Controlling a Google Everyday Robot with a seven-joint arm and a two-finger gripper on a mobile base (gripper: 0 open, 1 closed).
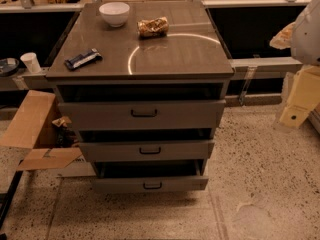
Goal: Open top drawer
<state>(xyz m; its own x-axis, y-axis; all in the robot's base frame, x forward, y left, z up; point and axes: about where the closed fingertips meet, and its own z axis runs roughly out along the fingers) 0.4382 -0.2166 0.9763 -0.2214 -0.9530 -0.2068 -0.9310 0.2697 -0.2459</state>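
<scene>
Top drawer (100, 116): ajar, handle (144, 113) in plain view.
Cabinet top (180, 54): bowl (114, 13), snack bag (153, 27).
Gripper (299, 101): far right; it is open.

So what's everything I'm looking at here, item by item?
cabinet: one, grey, centre of view, on a speckled floor
top drawer: one, grey front with a black bar handle, just under the cabinet top
lower drawers: two, grey with like handles, stacked below it
bowl: one, white, back left of the cabinet top
snack bag: one, crinkled golden brown, right of the bowl
wrapped bar: one, black with white, front left of the cabinet top
paper cup: one, white, on a ledge left of the cabinet
cardboard: one open box, brown, on the floor at left
arm: one, white, right edge of view
gripper: one, cream, right edge, well apart from the cabinet
</scene>
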